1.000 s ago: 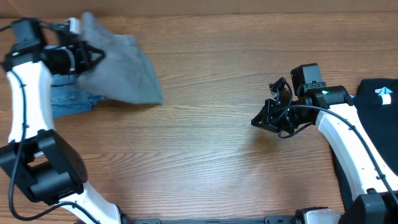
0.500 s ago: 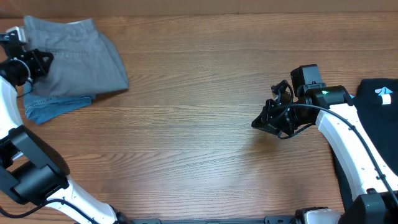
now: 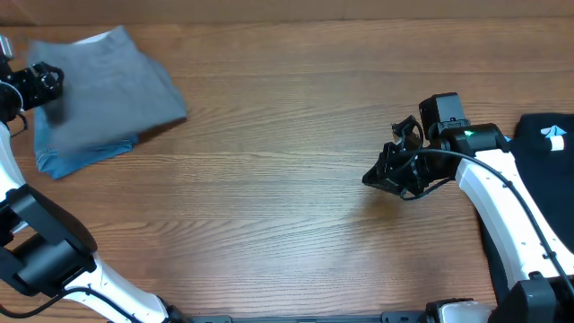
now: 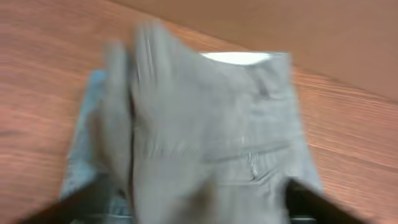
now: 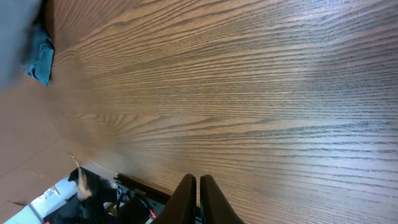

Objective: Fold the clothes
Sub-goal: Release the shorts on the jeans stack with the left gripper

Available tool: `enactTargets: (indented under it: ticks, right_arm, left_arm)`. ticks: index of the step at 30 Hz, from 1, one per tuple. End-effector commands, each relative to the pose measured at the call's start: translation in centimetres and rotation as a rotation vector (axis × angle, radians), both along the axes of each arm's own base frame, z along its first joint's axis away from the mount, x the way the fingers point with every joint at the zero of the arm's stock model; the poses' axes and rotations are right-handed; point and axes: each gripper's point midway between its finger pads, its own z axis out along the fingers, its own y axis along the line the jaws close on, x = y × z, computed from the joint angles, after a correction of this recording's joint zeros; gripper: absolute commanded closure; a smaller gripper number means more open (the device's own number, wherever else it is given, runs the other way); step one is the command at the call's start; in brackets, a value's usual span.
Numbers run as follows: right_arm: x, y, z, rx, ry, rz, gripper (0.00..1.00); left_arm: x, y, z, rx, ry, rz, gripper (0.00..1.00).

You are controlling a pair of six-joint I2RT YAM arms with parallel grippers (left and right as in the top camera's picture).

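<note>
Grey shorts (image 3: 106, 88) are at the far-left corner of the bench (image 3: 287, 224). They lie as a compact folded slab on top of the blue denim shorts (image 3: 76, 160), whose edge pokes out on the near side. In my left wrist view, the waistband w/ pale lining is at the far edge and a pocket slit faces up. That pic is heavily blurred, so I can't judge detail.

My left gripper (image 3: 49, 90) is over the left edge of the pile. Its fingers (image 4: 305, 198) show as dark blurs at both bottom corners of the wrist view, wide apart, w/ no cloth pinched between them as far as I can tell. I can't say whether they touch the fabric.

My right gripper (image 3: 395, 175) hangs over bare bench, well apart from the pile on the right half. Its fingers (image 5: 186, 199) are pressed together on nothing.

Progress, my read: the grey pair looks folded and stacked, so this piece is approx. done. The near-right corner sits a bit skewed vs. the denim, so it may need a tidy-up. A black garment (image 3: 538, 152) lies at the right bench edge near my right arm. It's prob. next, but I can't tell from here whether it's already folded.
</note>
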Motion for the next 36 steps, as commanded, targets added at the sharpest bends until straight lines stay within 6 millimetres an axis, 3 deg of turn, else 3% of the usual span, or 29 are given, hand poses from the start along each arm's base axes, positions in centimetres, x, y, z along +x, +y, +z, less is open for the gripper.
enactTargets:
  ticks: [1,4,6,7,8,9,10,11,13,16,18,21,26,28,29,30,32,35,36]
  right_arm:
    - [0.1,0.2,0.6,0.013,-0.009,0.001,0.93]
    - [0.2,0.2,0.6,0.012,-0.01,0.001,0.93]
    - [0.2,0.1,0.5,0.009,-0.015,0.003,0.93]
    - [0.3,0.1,0.6,0.01,-0.017,0.003,0.93]
    - [0.3,0.2,0.6,0.01,-0.02,0.003,0.93]
    - [0.5,0.2,0.6,0.011,-0.028,0.003,0.93]
    - [0.6,0.2,0.6,0.012,-0.034,0.003,0.92]
    - [0.8,0.2,0.6,0.012,-0.04,0.003,0.92]
    - [1.2,0.3,0.7,0.016,-0.057,0.0,0.92]
    - [0.9,0.2,0.7,0.015,-0.045,0.0,0.92]
    - [0.6,0.2,0.7,0.015,-0.03,0.001,0.93]
    - [0.4,0.2,0.6,0.015,-0.023,0.001,0.93]
    - [0.6,0.2,0.6,0.011,-0.035,0.003,0.93]
    - [0.9,0.0,0.7,0.001,-0.051,0.002,0.93]
    - [1.2,-0.2,0.8,-0.019,-0.077,0.003,0.93]
    - [1.5,-0.5,1.1,-0.035,-0.122,0.015,0.93]
    - [2.0,-0.9,2.0,-0.065,-0.185,0.012,0.92]
    - [2.9,-1.0,5.7,-0.067,-0.358,0.042,0.9]
    - [3.0,-1.0,6.5,-0.066,-0.391,0.046,0.89]
  left_arm:
    - [-0.7,3.1,1.7,0.005,-0.001,0.145,0.0]
    - [-1.1,2.8,3.8,-0.032,-0.021,0.128,0.0]
    - [-1.4,1.5,5.0,-0.081,-0.019,0.091,0.03]
    - [-1.5,0.9,5.1,-0.102,-0.014,0.074,0.13]
    - [-1.6,0.2,4.9,-0.121,-0.003,0.053,0.31]
    - [-1.7,-1.2,4.3,-0.15,0.025,0.02,0.71]
    - [-1.8,-2.2,3.3,-0.159,0.059,-0.005,0.91]
    - [-1.9,-3.1,2.2,-0.153,0.093,-0.034,0.96]
    - [-2.1,-4.3,-3.7,-0.107,0.245,-0.006,0.96]
    - [-2.7,-2.7,-11.3,-0.175,0.37,0.212,0.95]
    - [-3.0,-1.9,-14.7,-0.196,0.419,0.238,0.93]
    - [-4.0,-1.7,-16.8,-0.22,0.475,0.254,0.94]
    - [-2.1,-3.2,-11.0,-0.343,0.314,0.168,0.87]
    - [-1.3,-4.5,-6.8,-0.361,0.222,0.087,0.83]
    - [-1.0,-5.8,-3.1,-0.348,0.155,0.017,0.81]
    - [-1.3,-7.4,0.7,-0.313,0.106,-0.046,0.77]
    - [-2.4,-9.7,5.0,-0.242,0.072,-0.12,0.73]
    - [-5.6,-14.8,11.7,-0.089,0.051,-0.227,0.67]
    - [-6.2,-15.8,12.6,-0.066,0.049,-0.237,0.67]
